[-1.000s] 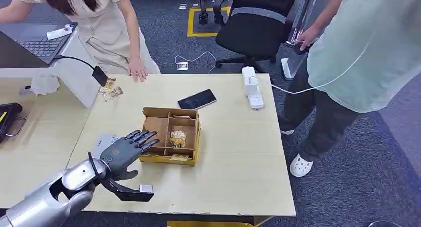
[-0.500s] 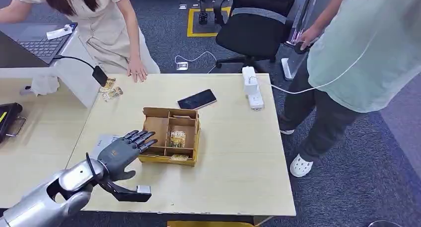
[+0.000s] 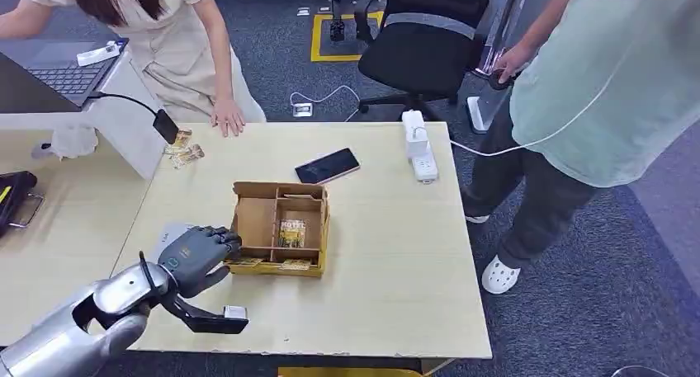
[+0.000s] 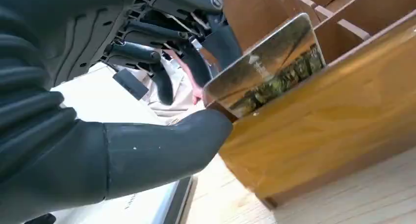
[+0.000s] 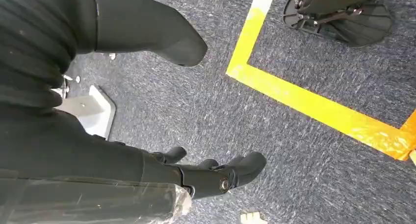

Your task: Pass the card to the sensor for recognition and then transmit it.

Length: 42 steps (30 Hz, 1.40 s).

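A compartmented cardboard box (image 3: 319,228) stands mid-table with cards in it, one upright in the middle cell (image 3: 291,233). My left hand (image 3: 198,257) is curled at the box's front left corner. In the left wrist view the thumb and fingers (image 4: 216,37) pinch a glossy printed card (image 4: 267,67) at the box's wall (image 4: 333,116). The black sensor (image 3: 165,125) hangs on a cable at the table's far left, with loose cards (image 3: 186,152) beside it. My right hand (image 5: 196,170) hangs over the carpet, fingers apart and holding nothing.
A phone (image 3: 328,165) and a white power strip (image 3: 418,144) lie behind the box. One person leans a hand (image 3: 228,115) on the far edge; another stands at the right (image 3: 594,88). A laptop (image 3: 58,68) sits on the left desk.
My left hand's fingers went from stretched over the box's left side to curled at its front corner around a card. The box slid slightly to the left.
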Motion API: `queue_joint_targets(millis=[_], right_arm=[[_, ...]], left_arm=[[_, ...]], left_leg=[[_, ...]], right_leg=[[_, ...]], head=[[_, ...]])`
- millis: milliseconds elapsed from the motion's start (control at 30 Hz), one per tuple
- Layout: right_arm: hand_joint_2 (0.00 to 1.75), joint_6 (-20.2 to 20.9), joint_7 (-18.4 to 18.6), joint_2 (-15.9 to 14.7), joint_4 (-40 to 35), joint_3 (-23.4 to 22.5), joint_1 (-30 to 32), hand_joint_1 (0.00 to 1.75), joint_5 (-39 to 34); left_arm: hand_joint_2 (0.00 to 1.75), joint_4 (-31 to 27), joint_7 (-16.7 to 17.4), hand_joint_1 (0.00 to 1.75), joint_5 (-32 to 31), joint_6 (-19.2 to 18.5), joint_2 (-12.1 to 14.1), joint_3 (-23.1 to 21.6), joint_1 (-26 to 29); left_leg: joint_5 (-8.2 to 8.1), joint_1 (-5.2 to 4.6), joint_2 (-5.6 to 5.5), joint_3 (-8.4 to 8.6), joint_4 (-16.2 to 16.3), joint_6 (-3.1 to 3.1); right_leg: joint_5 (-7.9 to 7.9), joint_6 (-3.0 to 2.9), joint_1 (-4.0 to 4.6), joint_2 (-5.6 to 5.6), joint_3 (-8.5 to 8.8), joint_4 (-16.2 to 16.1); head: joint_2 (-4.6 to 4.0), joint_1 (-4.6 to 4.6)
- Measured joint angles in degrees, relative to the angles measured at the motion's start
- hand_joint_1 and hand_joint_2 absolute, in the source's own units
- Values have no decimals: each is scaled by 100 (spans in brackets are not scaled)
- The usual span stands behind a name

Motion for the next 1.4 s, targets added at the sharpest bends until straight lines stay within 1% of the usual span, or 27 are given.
queue_joint_targets(millis=[67,100,133,200,233,300,333,367,400,500,533,900,933,967,1000,1100,1233,1300,1400], right_arm=[[175,2,0,0,0,0,-1,0,0],[175,2,0,0,0,0,0,0,0],[175,0,0,0,0,0,0,0,0],[175,0,0,0,0,0,-1,0,0],[175,0,0,0,0,0,0,0,0],[175,0,0,0,0,0,-1,0,0],[175,0,0,0,0,0,-1,0,-11],[175,0,0,0,0,0,-1,0,-11],[175,0,0,0,0,0,-1,0,-11],[175,0,0,0,0,0,-3,0,-11],[175,0,0,0,0,0,-3,0,-11],[175,2,7,0,0,0,-5,0,-7],[175,2,7,0,0,0,-6,0,-4],[175,2,9,0,0,2,-5,0,-4],[175,2,9,0,0,2,-5,0,-4],[175,2,7,0,0,4,-8,0,-4],[175,0,-2,0,0,4,-6,0,-11],[175,0,-11,0,0,4,-4,0,-11],[175,0,-20,0,0,4,0,0,-15]], left_arm=[[175,0,-2,96,0,0,0,11,0],[175,0,-2,147,2,-2,0,15,0],[175,0,-2,159,0,-4,0,20,0],[175,0,-2,159,2,-9,0,26,0],[175,0,-2,166,2,-18,2,28,1],[175,0,-13,164,15,-20,2,31,2],[175,0,-20,159,41,-24,4,31,2],[175,0,-24,166,50,-28,9,33,2],[175,0,-42,164,70,-35,18,33,6],[175,0,-57,166,90,-39,39,33,7],[175,0,-57,175,94,-42,42,35,9],[175,0,-74,175,155,-42,109,39,33],[175,0,-77,162,155,-42,116,42,33],[175,0,-76,9,161,-42,133,48,33],[175,0,-74,0,164,-42,144,57,33],[175,-2,-6,0,177,33,146,92,65],[175,-33,77,0,153,201,142,263,163],[175,-65,107,0,157,219,151,362,193],[175,-171,107,0,225,194,230,514,250]], left_leg=[[0,0,0,0,0,0],[0,0,0,0,0,0],[0,0,0,0,0,0],[0,0,0,0,0,0],[0,0,0,0,0,0],[0,0,-1,-1,0,0],[0,0,-1,-1,0,0],[0,0,-1,-1,0,0],[0,0,-1,-1,0,0],[0,0,-1,-2,0,0],[0,0,-1,-2,0,0],[0,0,-1,-2,0,0],[0,0,-1,-2,0,0],[0,0,-1,-1,0,0],[0,0,-1,-2,0,0],[0,0,-2,-2,0,0],[0,0,-1,-1,0,0],[0,0,-2,-1,0,0],[0,1,0,0,0,0]], right_leg=[[0,0,0,0,0,0],[0,0,0,0,0,0],[0,0,0,0,0,0],[0,0,0,0,0,0],[0,0,0,0,0,0],[0,0,0,-1,0,0],[0,0,0,-2,0,0],[0,0,0,-2,0,0],[0,0,0,-1,0,0],[0,0,0,-2,0,0],[0,0,0,-2,0,0],[0,0,0,-2,0,0],[0,0,0,-2,0,0],[0,0,0,-2,0,0],[0,0,0,-2,0,0],[0,0,0,-3,1,0],[0,0,0,-2,0,0],[0,0,0,-2,1,0],[0,0,1,0,0,0]], head=[[-2,0],[0,0],[0,0],[0,0],[-2,0],[-2,0],[0,0],[-2,0],[0,-2],[0,2],[-2,0],[-2,0],[-2,0],[-2,0],[0,0],[-2,0],[-2,2],[0,0],[-2,-2]])
